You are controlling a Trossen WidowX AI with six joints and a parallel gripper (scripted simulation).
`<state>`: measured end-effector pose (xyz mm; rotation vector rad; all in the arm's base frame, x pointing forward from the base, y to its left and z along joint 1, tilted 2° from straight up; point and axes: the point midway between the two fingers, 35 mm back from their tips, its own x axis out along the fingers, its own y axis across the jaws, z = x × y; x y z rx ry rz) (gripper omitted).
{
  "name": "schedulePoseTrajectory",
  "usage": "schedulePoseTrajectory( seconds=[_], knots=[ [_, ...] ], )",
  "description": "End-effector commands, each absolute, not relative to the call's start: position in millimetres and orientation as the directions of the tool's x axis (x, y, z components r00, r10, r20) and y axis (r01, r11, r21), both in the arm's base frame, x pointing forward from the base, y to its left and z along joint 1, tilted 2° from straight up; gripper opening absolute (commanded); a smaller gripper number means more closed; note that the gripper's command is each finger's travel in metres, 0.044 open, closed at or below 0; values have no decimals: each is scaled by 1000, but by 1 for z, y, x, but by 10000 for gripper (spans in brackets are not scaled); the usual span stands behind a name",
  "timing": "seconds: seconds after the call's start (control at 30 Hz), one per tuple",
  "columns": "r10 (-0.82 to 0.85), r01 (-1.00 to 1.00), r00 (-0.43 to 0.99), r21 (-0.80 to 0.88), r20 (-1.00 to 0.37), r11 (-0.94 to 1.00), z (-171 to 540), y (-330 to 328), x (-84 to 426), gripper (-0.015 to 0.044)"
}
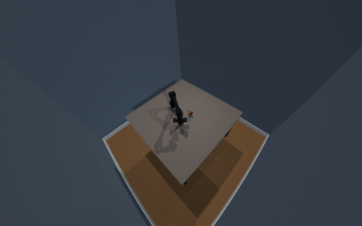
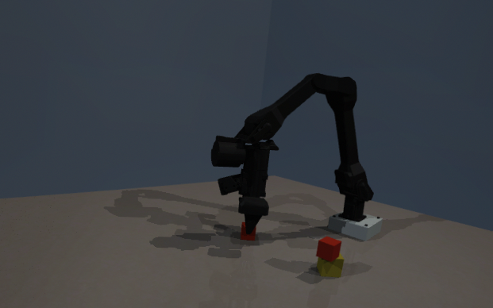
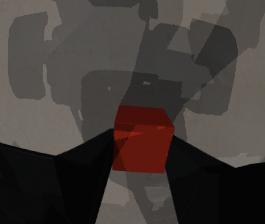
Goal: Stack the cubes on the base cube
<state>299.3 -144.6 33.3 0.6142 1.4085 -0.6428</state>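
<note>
Grey-brown surface set in corner of dark blue-grey walls, brown floor below, seen in top view.

Arm: black, bolted to white mount near rear edge of surface. Bent over at elbow, wrist pointing straight down.

Tool: vertical, tips down at surface level. Clenched on red cube. In wrist view, tool straddling red cube, one finger against left face, other against right face, no gap visible either side. Cube level, resting on surface, not lifted. Upper part of cube hidden behind tips in exterior view.

Yellow cube: on surface, in front of mount, well apart from tool. Second red cube on top of it, turned relative to yellow cube and offset toward one corner. Part of yellow top face left uncovered. Exact overhang too small to judge.

Top view: tool and stacked pair visible only as small marks; no finer detail readable. Multiple overlapping arm shadows across surface.
</note>
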Motion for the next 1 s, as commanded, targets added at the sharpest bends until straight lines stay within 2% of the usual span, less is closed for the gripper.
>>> schedulePoseTrajectory(
  seconds=[0.0, 0.97],
  knots=[
    [-41, 726, 55, 12, -998, 687, 32, -144, 299, 105],
    [-41, 726, 56, 12, -998, 687, 118, -143, 298, 105]
  ],
)
